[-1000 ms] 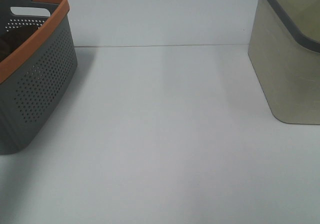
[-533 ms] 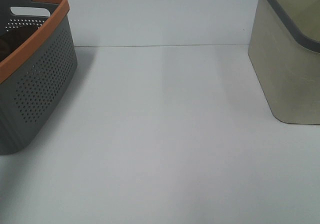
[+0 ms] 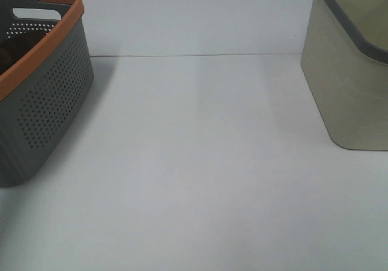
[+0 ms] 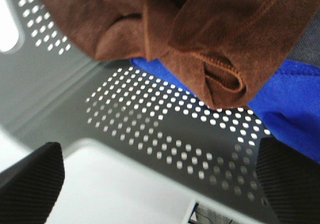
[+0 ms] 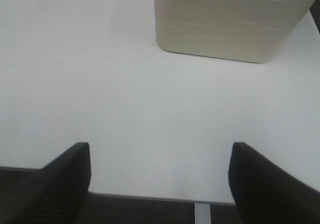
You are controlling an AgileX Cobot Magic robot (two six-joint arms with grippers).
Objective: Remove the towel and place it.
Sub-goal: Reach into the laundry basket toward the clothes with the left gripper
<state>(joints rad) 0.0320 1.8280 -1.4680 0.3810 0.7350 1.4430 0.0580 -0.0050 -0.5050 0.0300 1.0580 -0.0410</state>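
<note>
Inside the grey basket (image 3: 48,101) the brown towel (image 4: 200,28) lies bunched over a blue cloth (image 4: 295,108), just ahead of the nearer left gripper (image 4: 160,184), spread and empty, while the right gripper (image 5: 160,184), likewise spread, hangs over the worktop (image 3: 200,162) well apart from that basket.

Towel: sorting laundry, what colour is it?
The towel is chocolate brown, clearest in the left wrist view.
</note>
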